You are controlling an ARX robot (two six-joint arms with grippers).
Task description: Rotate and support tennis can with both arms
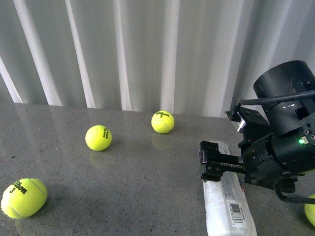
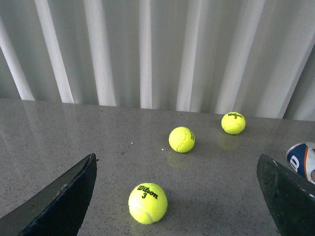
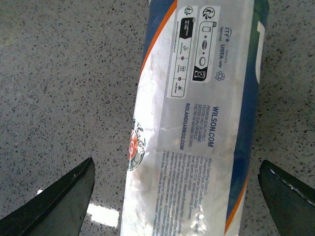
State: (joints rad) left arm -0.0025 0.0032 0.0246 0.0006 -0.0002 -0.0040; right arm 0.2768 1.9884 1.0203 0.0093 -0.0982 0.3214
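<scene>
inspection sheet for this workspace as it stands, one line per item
surface: grey speckled table, no spills seen
job's things: can lying flat on the table, barcode side up
clutter: ball marked 3 near the left edge; ball and ball further back; a fourth cut off by the right edge
end effectors: right end effector open over the can, fingers either side, not touching; left end effector open, nothing in it
cables: black cable across the right arm, another loop below it; none on the table
surroundings: pleated curtain behind the table
</scene>
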